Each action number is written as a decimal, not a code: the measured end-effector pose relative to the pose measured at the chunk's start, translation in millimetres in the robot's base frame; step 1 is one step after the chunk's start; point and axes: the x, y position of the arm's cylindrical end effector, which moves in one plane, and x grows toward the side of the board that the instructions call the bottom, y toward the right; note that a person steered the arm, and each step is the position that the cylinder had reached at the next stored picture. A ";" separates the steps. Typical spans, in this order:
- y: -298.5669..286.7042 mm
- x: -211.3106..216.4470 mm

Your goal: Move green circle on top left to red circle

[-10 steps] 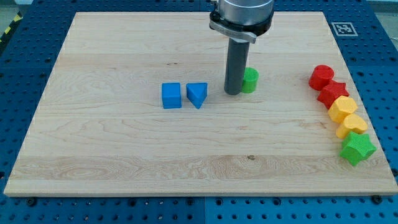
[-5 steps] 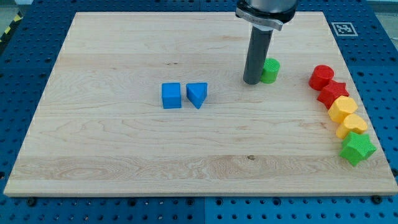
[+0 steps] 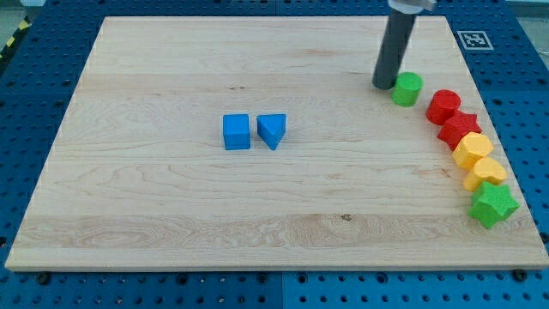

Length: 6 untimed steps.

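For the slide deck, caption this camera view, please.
My tip touches the green circle from the view's left, just short of the red circle.

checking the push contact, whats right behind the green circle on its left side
My tip stands against the upper-left edge of the green circle. The circle has shifted along with the tip, which points to contact. The red circle lies apart, to its right.

Bright, even light; sharp focus, faint shadows.
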 end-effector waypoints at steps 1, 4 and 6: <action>-7.7 5.5; 9.1 16.5; 19.2 15.4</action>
